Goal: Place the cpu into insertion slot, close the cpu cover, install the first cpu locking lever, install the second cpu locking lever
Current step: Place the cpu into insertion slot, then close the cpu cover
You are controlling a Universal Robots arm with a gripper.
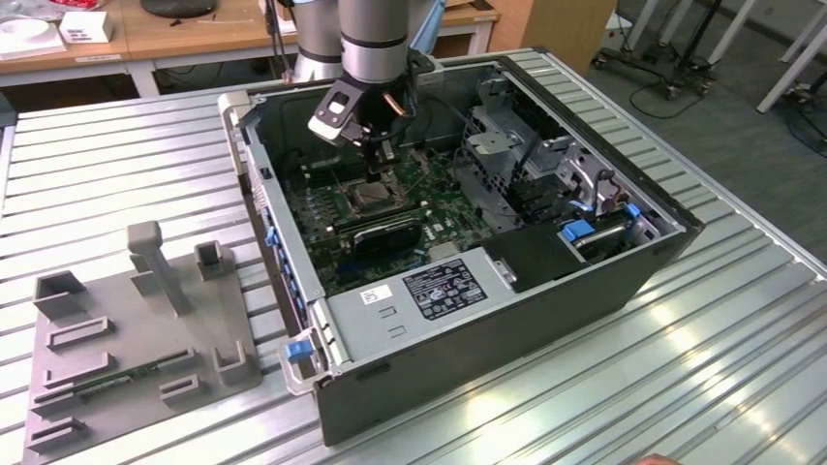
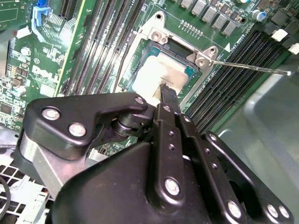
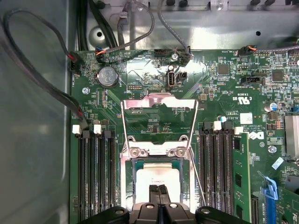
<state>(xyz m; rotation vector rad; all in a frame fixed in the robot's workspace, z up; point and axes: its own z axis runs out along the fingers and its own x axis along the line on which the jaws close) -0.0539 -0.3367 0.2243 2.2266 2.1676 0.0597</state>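
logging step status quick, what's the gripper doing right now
Gripper: shut, fingertips together, holding nothing, tips on or just above the cpu.

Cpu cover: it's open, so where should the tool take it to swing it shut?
By the free bar of the cpu cover, farthest from its hinge at the insertion slot. Probably come from the side facing away from the cpu: the frame stands open and its cut-out leaves only thin bars.
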